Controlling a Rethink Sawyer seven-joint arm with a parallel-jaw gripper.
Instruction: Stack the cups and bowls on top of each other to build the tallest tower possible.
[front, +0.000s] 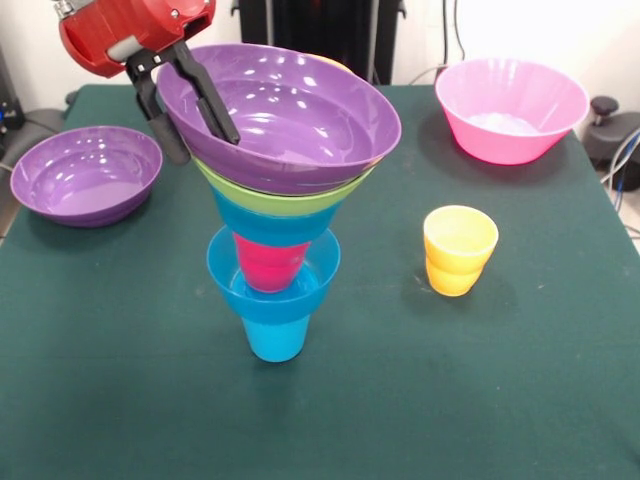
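Note:
The tower stands at the table's middle: a blue cup (274, 338) lowest, then a small blue bowl (228, 268), a red cup (270, 262), a second blue bowl (272, 219), a lime green bowl (300, 201) and a wide purple bowl (290, 120) on top, tilted with its left rim raised. My gripper (203, 146) comes down from the upper left and is shut on that purple bowl's left rim, one finger (213, 103) inside and one outside. A yellow cup (459, 249) stands alone to the right. A thin orange edge (334, 62) shows behind the top bowl.
A second purple bowl (86, 174) sits at the left edge of the green table. A large pink bowl (510, 108) sits at the far right corner. Cables and dark gear lie beyond the table's right side.

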